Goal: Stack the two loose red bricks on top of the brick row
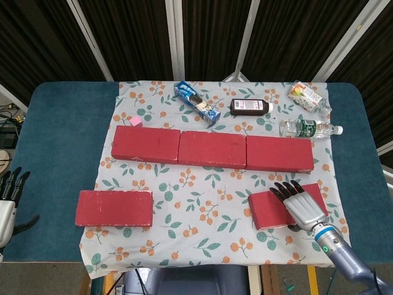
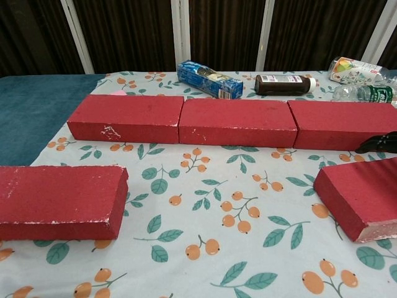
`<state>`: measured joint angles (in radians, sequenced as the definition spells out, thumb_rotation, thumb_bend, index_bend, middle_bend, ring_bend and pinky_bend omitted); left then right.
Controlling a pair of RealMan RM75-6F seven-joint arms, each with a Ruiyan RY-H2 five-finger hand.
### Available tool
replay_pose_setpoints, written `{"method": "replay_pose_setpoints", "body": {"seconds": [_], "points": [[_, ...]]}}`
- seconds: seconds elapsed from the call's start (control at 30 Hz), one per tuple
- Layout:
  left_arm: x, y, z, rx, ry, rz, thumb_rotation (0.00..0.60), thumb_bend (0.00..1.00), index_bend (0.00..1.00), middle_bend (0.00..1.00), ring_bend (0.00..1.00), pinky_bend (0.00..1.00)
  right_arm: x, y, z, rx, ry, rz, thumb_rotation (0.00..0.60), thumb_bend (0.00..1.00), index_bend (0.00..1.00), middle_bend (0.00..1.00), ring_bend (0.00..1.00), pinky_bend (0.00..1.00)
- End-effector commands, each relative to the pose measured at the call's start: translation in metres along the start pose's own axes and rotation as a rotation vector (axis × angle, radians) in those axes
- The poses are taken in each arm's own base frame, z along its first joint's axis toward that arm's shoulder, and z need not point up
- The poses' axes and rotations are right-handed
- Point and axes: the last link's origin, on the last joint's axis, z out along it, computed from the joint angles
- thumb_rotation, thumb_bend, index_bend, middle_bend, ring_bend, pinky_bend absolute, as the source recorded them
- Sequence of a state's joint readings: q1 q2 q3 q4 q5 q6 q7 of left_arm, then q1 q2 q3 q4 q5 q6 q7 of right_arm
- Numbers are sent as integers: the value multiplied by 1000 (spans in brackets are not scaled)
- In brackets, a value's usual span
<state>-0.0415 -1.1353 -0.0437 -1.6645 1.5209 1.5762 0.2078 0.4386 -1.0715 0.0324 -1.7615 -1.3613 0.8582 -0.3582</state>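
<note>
The step in hand looks like the reach for the first of the 2 loose bricks: neither has been lifted yet, and the row of 3 red rectangular bricks [image 1: 213, 149] across the middle of the flowered cloth [image 1: 202, 190] carries nothing on top.

The right robot hand [image 1: 299, 203] lies over the right loose red brick [image 1: 276, 209], which sits slightly skewed on the cloth just in front of the row's right end. Its dark fingers [image 1: 284, 190] are spread and stretch across the brick's top towards its far edge. It appears released, grasping nothing; whether the palm touches the brick cannot be told from the head view. The chest view shows only dark fingertips at the right edge, above that brick.

The left robot hand [image 1: 9, 200] hangs at the left edge of the teal bench [image 1: 55, 153], well apart from the left loose red brick [image 1: 115, 208], fingers apart and empty.

Next, the right robot hand would probably need to close across the brick's width, far edge against near edge, lift it level, and carry it forward onto the row. The brick is broad, so a firm, centred hold will matter, or it may tip.
</note>
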Motion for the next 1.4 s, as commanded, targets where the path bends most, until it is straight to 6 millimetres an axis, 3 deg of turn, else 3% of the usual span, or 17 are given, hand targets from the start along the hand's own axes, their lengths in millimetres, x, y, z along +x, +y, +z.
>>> {"method": "replay_pose_setpoints", "body": {"seconds": [0.03, 1.17, 1.4], "points": [[-1, 0, 0, 1, -4, 1, 600, 2, 40, 0, 0, 161, 0, -2, 7, 0, -9, -7, 600, 205, 0, 0, 0, 0], [-8, 7, 4, -13, -23, 26, 600, 2, 41, 0, 0, 162, -5, 2, 22, -55, -88, -62, 600, 205, 0, 0, 0, 0], [-7, 7, 4, -11, -19, 23, 600, 2, 42, 0, 0, 161, -5, 1, 24, -61, -86, -60, 600, 204, 0, 99, 0, 0]]}}
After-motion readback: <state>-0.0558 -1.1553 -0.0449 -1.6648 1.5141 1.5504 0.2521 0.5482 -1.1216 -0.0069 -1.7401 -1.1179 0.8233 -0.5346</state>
